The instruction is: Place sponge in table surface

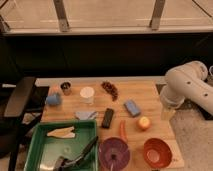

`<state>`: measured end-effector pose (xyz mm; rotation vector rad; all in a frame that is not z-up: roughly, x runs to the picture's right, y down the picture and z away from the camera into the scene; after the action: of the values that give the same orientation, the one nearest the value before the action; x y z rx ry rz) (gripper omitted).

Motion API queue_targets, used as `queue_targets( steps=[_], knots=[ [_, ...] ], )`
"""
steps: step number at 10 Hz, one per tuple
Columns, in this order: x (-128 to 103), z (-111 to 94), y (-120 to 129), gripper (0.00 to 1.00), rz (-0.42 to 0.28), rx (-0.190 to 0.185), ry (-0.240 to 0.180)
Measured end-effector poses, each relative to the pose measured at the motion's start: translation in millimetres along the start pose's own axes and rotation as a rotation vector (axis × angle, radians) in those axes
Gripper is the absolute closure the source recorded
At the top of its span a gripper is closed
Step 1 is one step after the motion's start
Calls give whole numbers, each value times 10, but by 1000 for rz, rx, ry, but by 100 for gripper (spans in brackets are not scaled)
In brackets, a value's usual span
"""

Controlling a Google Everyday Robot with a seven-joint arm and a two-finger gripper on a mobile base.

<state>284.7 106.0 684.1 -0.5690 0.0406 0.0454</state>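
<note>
A blue sponge (131,107) lies flat on the wooden table (150,92), right of centre. My white arm (187,87) is folded just off the table's right edge. My gripper (166,106) hangs under the arm's lower link at that edge, to the right of the sponge and apart from it. A pale yellow flat piece (61,132) lies in the green tray; I cannot tell what it is.
On the table are a metal cup (65,88), white cup (87,94), blue object (53,99), grey cloth (86,115), black bar (108,118), dark snack pile (110,89), carrot (123,131), apple (144,123), purple bowl (114,153), red bowl (157,152) and green tray (35,145). A black chair (15,100) stands at left.
</note>
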Motion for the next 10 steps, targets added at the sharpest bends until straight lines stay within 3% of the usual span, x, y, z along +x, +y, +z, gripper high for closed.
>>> queue_targets(
  steps=[2, 4, 5, 8, 10],
  knots=[
    [1, -20, -36, 35, 13, 2, -13],
    [17, -109, -194, 35, 119, -8, -51],
    [-2, -143, -375, 35, 194, -11, -83],
    [-63, -178, -877, 35, 545, -33, -191],
    [-86, -185, -1033, 35, 686, -47, -240]
  ],
)
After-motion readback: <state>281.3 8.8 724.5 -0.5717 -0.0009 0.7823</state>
